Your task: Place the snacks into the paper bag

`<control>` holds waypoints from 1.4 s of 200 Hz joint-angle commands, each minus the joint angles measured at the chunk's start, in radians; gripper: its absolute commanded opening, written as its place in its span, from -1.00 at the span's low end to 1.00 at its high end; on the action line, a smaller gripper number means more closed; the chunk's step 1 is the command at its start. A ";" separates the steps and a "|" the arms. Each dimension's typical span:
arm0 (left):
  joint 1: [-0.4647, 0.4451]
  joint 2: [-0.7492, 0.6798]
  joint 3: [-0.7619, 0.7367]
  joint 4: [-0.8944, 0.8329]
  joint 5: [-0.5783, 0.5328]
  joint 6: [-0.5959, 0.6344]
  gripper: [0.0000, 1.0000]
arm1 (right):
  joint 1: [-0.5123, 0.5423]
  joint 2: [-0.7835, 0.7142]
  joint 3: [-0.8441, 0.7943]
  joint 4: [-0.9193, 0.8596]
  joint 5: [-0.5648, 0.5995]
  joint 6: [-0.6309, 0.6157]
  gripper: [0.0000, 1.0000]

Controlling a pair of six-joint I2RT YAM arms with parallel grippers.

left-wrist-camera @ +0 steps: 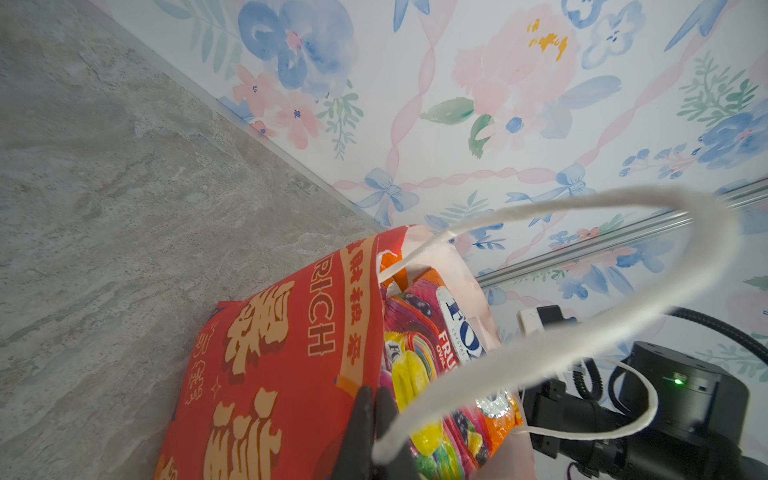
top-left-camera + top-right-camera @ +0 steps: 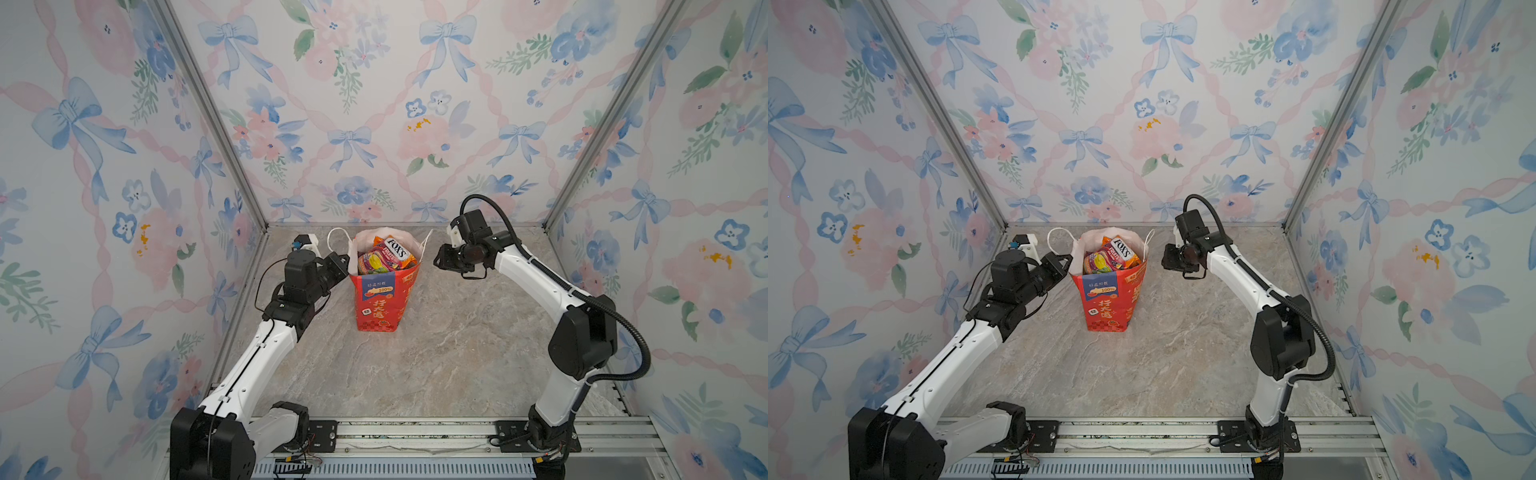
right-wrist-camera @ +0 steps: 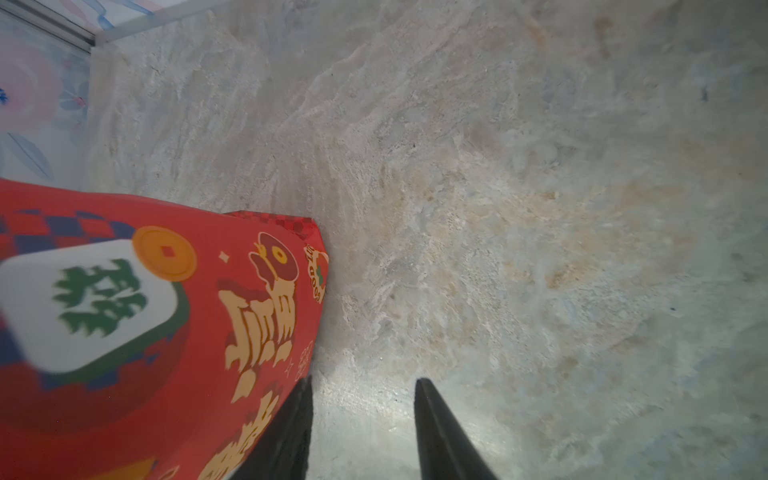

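You see paper bag (image 2: 376,307): red, blue panel, gold characters, blue-red checkered base, white cord handles (image 1: 715,249). Snacks (image 2: 392,251) inside: red-yellow, purple, orange, glossy. Table (image 2: 457,365): grey-beige marble veining. Walls (image 2: 374,124), 12 o'clock: pastel blue bows, pink flowers, green leaves.

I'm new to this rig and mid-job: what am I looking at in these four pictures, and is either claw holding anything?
These are two white robot arms, each ending in a two-fingered gripper. Two pictures look down on the whole table from above; the other two come from cameras on the wrists. The paper bag stands upright mid-table with the snacks piled inside. The left gripper is shut on the bag's rim. The right gripper is open and empty, beside the bag. I see no packets outside it.
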 commanded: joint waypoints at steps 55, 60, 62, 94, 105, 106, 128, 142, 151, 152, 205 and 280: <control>0.005 -0.001 0.019 0.008 0.023 0.003 -1.00 | 0.091 0.120 0.176 -0.049 0.056 0.003 -0.14; 0.005 0.000 0.018 0.009 0.023 0.001 -1.00 | 0.097 0.129 0.193 -0.060 0.059 0.000 -0.14; 0.006 0.000 0.018 0.010 0.023 0.001 -1.00 | 0.100 0.132 0.198 -0.063 0.061 -0.001 -0.13; 0.005 -0.005 0.011 0.008 0.028 0.007 -1.00 | 0.155 0.178 0.288 -0.121 0.100 -0.018 -0.14; 0.005 -0.007 0.008 0.008 0.029 0.009 -1.00 | 0.173 0.188 0.308 -0.131 0.107 -0.019 -0.14; 0.005 -0.007 0.009 0.008 0.029 0.009 -1.00 | 0.174 0.188 0.309 -0.132 0.108 -0.019 -0.14; 0.007 -0.014 -0.001 0.008 0.032 0.010 -1.00 | 0.205 0.200 0.338 -0.143 0.119 -0.019 -0.14; 0.009 -0.021 -0.007 0.009 0.037 0.012 -0.96 | 0.221 0.207 0.354 -0.149 0.123 -0.018 -0.14; 0.011 -0.026 -0.010 0.008 0.041 0.012 -0.94 | 0.231 0.216 0.369 -0.155 0.126 -0.020 -0.14; 0.011 -0.026 -0.011 0.008 0.042 0.013 -0.94 | 0.232 0.217 0.371 -0.156 0.127 -0.020 -0.14; 0.025 -0.062 -0.022 -0.011 0.054 0.034 -0.51 | 0.266 0.278 0.481 -0.227 0.161 -0.034 -0.13; 0.032 -0.130 -0.025 -0.054 0.073 0.049 -0.37 | 0.275 0.277 0.503 -0.253 0.185 -0.037 -0.12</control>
